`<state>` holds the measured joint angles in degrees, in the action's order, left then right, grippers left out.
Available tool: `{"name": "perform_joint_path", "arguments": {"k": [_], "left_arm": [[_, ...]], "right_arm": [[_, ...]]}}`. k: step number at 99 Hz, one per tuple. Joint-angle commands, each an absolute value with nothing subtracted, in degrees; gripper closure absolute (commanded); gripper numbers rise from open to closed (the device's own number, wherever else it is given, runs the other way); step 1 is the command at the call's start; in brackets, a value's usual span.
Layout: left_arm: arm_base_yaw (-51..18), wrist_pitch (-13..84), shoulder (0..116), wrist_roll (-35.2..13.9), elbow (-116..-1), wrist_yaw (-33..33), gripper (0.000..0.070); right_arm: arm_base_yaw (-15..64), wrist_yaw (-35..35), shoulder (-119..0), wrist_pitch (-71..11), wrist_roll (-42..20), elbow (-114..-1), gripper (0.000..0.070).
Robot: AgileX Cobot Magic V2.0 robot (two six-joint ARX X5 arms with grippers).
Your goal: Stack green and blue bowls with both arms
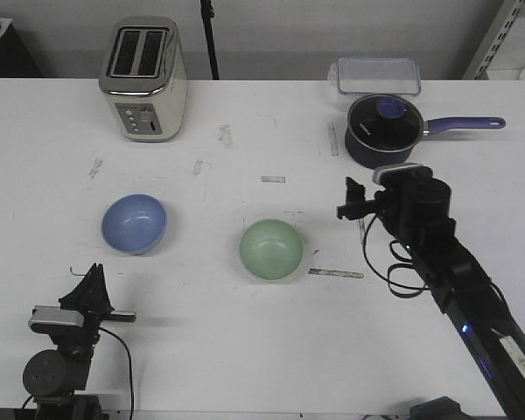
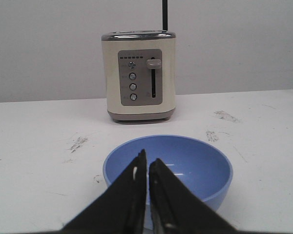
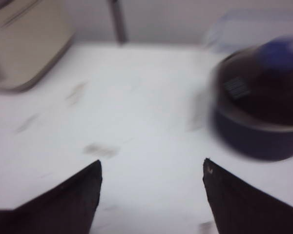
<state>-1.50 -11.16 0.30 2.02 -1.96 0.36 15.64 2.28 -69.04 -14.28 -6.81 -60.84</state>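
Note:
The blue bowl (image 1: 135, 223) sits upright on the white table at the left. The green bowl (image 1: 271, 249) sits upright near the middle, apart from it. My left gripper (image 1: 93, 278) is shut and empty, low at the front left, short of the blue bowl; in the left wrist view its tips (image 2: 147, 161) point at the blue bowl (image 2: 195, 165). My right gripper (image 1: 353, 199) is open and empty, to the right of the green bowl; the blurred right wrist view shows its fingers wide apart (image 3: 151, 168) over bare table.
A cream toaster (image 1: 144, 79) stands at the back left. A dark navy saucepan (image 1: 383, 129) with a purple handle sits at the back right, just beyond my right gripper. A clear lidded box (image 1: 378, 74) lies behind it. Black cable (image 1: 402, 278) loops beside the right arm.

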Motion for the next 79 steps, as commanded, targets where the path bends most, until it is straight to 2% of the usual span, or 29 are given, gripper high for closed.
{"name": "perform_joint_path", "arguments": {"k": [1,7,11,23,33,45,60,79], "left_arm": [[-1.4,-12.0,0.2,2.1,-0.7,0.6,0.0698],[-1.4,-12.0,0.2,2.1,-0.7,0.6,0.0698],[-1.4,-12.0,0.2,2.1,-0.7,0.6,0.0698],[-1.4,-12.0,0.2,2.1,-0.7,0.6,0.0698],[-1.4,-12.0,0.2,2.1,-0.7,0.6,0.0698],[-1.4,-12.0,0.2,2.1,-0.7,0.6,0.0698],[-1.4,-12.0,0.2,2.1,-0.7,0.6,0.0698],[-1.4,-12.0,0.2,2.1,-0.7,0.6,0.0698]], "right_arm": [[14.2,2.8,-67.2,-9.8,0.3,-57.4,0.0384],[11.8,3.0,-64.5,-4.7,2.1,-52.8,0.049],[10.2,3.0,-62.7,-1.0,2.2,-49.6,0.0536],[5.8,3.2,-57.4,7.2,2.2,-40.7,0.0568],[3.0,3.6,-52.3,8.2,2.2,-35.2,0.0576],[0.7,3.6,-46.0,7.9,-0.3,-30.2,0.0683],[-0.4,3.6,-37.9,7.4,-2.9,-25.5,0.0685],[-0.3,3.6,-27.0,2.4,-3.9,-21.8,0.0685]]}}
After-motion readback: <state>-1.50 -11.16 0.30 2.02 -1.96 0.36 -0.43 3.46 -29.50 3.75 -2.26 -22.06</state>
